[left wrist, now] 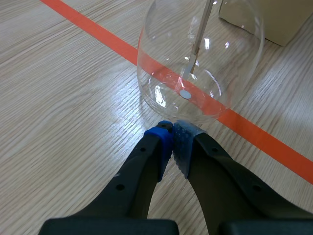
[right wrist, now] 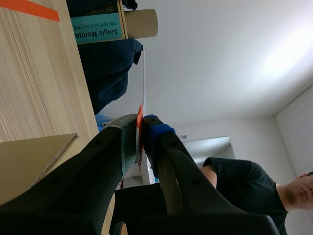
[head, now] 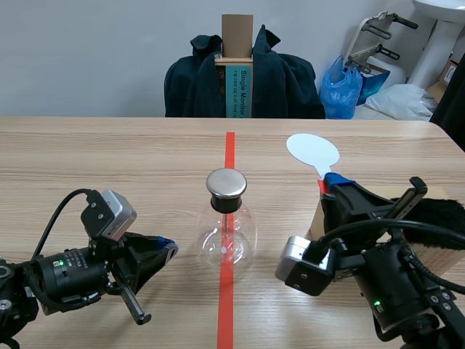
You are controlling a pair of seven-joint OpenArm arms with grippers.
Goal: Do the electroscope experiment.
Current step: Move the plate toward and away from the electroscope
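Observation:
The electroscope is a round clear glass flask with a metal cap, standing on the red tape line at mid table. In the left wrist view its glass bulb shows a thin metal rod hanging inside. My left gripper lies low on the table to the flask's left, shut on nothing, its tips just short of the glass base. My right gripper is raised to the flask's right, shut on the red handle of a white oval paddle held out roughly level, seen edge-on in the right wrist view.
A cardboard box sits right of the flask, under my right arm, with a black furry piece on it. A chair draped with a dark jacket stands behind the table. A person shows in the right wrist view.

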